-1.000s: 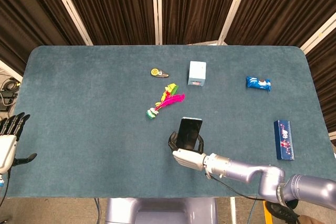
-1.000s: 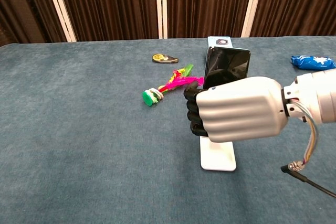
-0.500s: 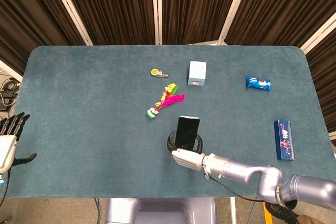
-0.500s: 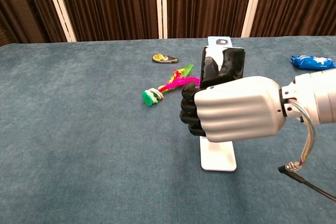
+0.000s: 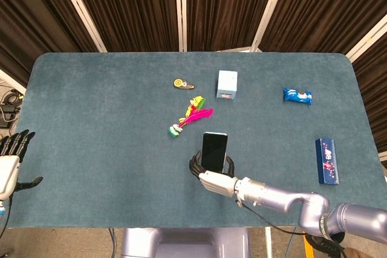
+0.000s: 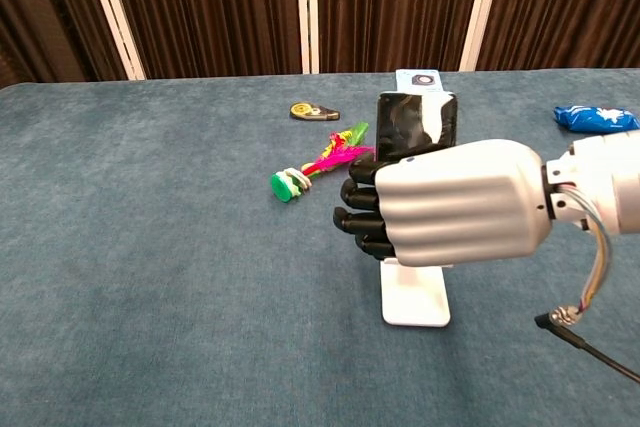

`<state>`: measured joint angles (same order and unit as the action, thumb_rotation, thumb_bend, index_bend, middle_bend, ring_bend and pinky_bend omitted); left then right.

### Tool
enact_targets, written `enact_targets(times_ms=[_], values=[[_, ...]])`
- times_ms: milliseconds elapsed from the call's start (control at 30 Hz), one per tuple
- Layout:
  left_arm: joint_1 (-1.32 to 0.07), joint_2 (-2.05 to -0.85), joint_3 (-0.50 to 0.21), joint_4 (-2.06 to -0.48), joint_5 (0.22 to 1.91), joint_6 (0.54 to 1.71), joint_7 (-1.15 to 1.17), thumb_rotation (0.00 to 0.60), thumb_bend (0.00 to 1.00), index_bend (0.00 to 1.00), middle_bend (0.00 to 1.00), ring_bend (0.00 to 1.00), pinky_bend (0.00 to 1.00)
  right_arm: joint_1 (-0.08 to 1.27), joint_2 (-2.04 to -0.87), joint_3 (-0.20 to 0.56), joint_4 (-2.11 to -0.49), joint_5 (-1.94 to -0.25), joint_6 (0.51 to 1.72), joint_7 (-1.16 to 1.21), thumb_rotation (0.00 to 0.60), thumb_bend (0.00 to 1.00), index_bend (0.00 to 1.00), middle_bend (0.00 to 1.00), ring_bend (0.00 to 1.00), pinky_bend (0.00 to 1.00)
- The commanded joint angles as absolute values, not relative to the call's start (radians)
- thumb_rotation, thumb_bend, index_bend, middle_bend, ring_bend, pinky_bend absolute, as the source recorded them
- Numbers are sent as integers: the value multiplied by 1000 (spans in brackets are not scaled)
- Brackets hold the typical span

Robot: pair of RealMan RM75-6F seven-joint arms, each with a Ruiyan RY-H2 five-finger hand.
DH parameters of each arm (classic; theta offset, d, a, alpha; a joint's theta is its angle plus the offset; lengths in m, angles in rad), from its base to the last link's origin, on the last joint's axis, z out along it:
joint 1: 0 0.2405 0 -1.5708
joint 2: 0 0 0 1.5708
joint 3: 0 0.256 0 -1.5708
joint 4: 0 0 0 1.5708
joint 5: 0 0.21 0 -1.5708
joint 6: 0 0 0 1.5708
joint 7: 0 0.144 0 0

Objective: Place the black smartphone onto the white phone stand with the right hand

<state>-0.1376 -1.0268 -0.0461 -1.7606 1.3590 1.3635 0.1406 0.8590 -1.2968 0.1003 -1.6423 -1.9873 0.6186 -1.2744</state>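
The right hand [image 6: 455,204] grips the black smartphone [image 6: 416,122], its dark fingers [image 6: 362,217] curled around the lower part of the phone while the upper part stands clear above the knuckles. The phone is held upright, leaning slightly, directly over the white phone stand [image 6: 415,294]; only the stand's flat base shows below the hand in the chest view, and the pictures do not show whether the phone already rests on the stand's cradle. In the head view the phone [image 5: 214,151] sits near the front edge of the worktop [image 5: 109,119], with the right hand [image 5: 213,179] on its near side and the silver forearm running off to the lower right. The left hand [image 5: 11,161] is at the far left edge, off the worktop, fingers spread and holding nothing. Further back on the worktop lie a small light-blue box [image 5: 227,84], a yellow-and-black tape dispenser [image 5: 182,83] and a pink-and-yellow feathered toy with a green base [image 5: 190,116] — the toy is the item nearest the phone. Well to the right lie a blue snack packet [image 5: 297,95] and a long dark-blue box [image 5: 326,161].
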Motion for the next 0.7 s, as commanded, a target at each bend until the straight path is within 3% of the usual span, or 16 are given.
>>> enact_targets(times_ms=[33, 133, 400, 567, 700], values=[[-137, -1027, -46, -1761, 1360, 1364, 141, 600, 0, 0, 0, 0, 0, 854, -1289, 92, -1647, -1994, 632, -1266, 600, 211, 254, 242, 265, 386], [-137, -1027, -45, -1761, 1361, 1365, 140, 600, 0, 0, 0, 0, 0, 845, -1273, 83, -1656, -2007, 669, -1249, 600, 212, 254, 244, 265, 392], [-135, -1025, -41, -1763, 1371, 1369, 137, 600, 0, 0, 0, 0, 0, 785, -1164, 22, -1653, -2105, 941, -1068, 600, 212, 246, 244, 263, 388], [-132, -1024, -37, -1767, 1381, 1375, 136, 600, 0, 0, 0, 0, 0, 721, -1105, -18, -1569, -2151, 1180, -875, 600, 211, 195, 191, 225, 288], [-129, -1026, -36, -1768, 1391, 1387, 146, 600, 0, 0, 0, 0, 0, 677, -1094, -27, -1487, -2121, 1300, -736, 600, 205, 135, 135, 191, 240]])
